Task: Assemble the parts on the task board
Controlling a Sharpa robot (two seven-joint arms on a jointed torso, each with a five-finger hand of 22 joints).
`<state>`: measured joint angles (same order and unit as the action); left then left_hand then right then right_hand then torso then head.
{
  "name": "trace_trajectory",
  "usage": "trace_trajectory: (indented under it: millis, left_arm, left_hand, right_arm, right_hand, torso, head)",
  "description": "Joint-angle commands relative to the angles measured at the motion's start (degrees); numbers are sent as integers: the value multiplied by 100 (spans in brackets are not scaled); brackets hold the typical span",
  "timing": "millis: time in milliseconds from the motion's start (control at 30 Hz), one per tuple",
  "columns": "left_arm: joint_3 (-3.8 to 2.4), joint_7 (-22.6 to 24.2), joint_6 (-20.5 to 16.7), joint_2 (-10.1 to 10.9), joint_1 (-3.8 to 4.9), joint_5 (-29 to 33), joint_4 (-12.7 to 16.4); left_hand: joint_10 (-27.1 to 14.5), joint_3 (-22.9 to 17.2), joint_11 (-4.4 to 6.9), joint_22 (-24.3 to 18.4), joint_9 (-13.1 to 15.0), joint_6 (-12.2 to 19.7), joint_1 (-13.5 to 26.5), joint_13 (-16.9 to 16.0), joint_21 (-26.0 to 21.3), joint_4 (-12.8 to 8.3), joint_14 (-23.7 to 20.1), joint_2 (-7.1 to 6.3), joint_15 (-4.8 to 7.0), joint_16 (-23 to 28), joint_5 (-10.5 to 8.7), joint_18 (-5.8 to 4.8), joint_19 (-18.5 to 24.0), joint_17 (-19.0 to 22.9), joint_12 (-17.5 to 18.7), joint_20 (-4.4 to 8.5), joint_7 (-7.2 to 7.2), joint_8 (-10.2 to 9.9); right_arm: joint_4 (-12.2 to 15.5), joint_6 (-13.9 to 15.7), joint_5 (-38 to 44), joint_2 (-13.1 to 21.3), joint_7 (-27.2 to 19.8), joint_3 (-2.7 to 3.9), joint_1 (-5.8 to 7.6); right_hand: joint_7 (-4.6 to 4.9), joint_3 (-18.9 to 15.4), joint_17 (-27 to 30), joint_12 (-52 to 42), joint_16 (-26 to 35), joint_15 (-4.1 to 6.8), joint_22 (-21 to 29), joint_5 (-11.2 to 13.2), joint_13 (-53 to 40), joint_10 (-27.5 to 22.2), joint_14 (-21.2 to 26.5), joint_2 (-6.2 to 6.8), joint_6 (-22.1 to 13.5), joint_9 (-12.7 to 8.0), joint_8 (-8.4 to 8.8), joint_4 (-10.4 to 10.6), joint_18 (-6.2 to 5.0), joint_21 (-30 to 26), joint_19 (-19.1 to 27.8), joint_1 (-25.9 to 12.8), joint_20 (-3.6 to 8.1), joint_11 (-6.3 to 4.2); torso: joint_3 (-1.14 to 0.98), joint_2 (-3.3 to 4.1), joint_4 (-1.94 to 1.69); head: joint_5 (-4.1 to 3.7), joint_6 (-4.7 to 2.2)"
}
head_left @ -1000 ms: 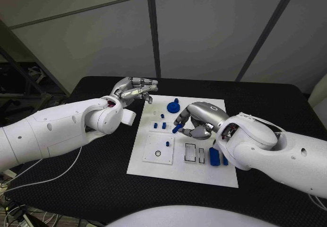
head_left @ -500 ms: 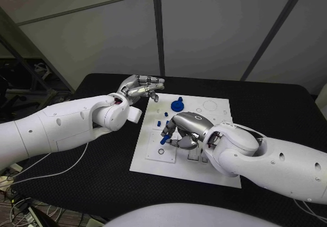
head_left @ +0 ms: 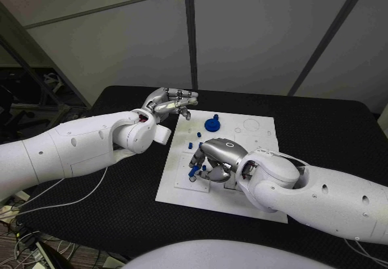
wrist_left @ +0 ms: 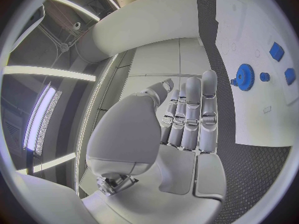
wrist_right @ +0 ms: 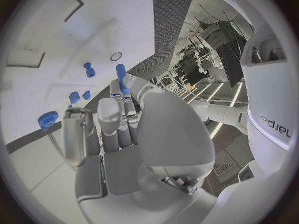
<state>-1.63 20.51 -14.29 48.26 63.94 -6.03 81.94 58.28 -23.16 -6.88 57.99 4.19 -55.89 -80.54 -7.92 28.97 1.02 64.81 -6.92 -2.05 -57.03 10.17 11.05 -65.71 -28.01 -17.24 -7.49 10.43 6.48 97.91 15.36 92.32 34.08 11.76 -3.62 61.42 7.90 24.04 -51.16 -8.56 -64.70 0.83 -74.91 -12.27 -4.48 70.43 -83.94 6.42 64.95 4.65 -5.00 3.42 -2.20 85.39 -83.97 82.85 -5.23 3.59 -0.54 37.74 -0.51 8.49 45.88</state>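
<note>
The white task board (head_left: 252, 130) lies in the middle of the black table. My right hand (head_left: 215, 158) hovers over the board's near left part and pinches a blue peg (head_left: 193, 172) at its fingertips, and the same peg (wrist_right: 121, 77) points down toward the board. A blue gear (head_left: 212, 124) stands at the board's far end, with small blue pieces (head_left: 194, 146) a little nearer. My left hand (head_left: 170, 102) hangs above the table by the board's far left corner, fingers straight and side by side (wrist_left: 189, 115), holding nothing.
On the board below the right hand lie a short blue peg (wrist_right: 90, 69) and a small ring (wrist_right: 116, 56). The gear (wrist_left: 243, 76) and further blue pieces (wrist_left: 277, 51) show past the left hand. Black table (head_left: 323, 120) surrounds the board.
My right hand has carried the blue peg from the board's middle toward its near left part. The left hand has barely moved. The camera has shifted.
</note>
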Motion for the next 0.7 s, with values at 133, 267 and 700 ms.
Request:
trace_trajectory:
  millis: [133, 267, 700]
  left_arm:
    - [-6, 14, 57, -4, 7, 9, 6]
    - [-6, 15, 55, 1, 6, 9, 8]
    - [-6, 17, 64, 22, 7, 9, 22]
  left_hand:
    - [-39, -10, 10, 8, -5, 23, -5, 7, 11, -14, -45, 24, 6, -17, 21, -64, 25, 6, -21, 15, 30, 38]
    - [-39, -10, 10, 8, -5, 23, -5, 7, 11, -14, -45, 24, 6, -17, 21, -64, 25, 6, -21, 15, 30, 38]
    - [-42, -14, 9, 11, -5, 26, -1, 9, 11, -19, -51, 23, 4, -15, 20, -65, 31, 15, -27, 14, 32, 42]
  right_arm:
    - [-21, -228, 268, -27, -16, -11, -7]
    - [-30, -288, 324, -41, 5, -14, -14]
    - [-102, -489, 532, -98, 87, -17, -22]
  right_hand:
    - [-1, 36, 0, 25, -40, 28, -986, -23, -2, 26, -91, 61, 31, 5, -16, -6, 70, 23, -238, -2, 21, 6]
    - [-1, 36, -12, 28, -49, 27, -990, -25, -2, 28, -92, 61, 33, 5, -16, -4, 71, 26, -240, -6, 20, 7]
    - [-2, 37, -13, 32, -52, 26, -991, -28, -4, 35, -92, 55, 40, 6, -18, -2, 71, 27, -240, -9, 19, 6]
  torso:
    - [5, 3, 2]
    - [4, 1, 0]
    - [3, 1, 8]
  head:
    - [3, 12]
    - [9, 20]
    - [27, 61]
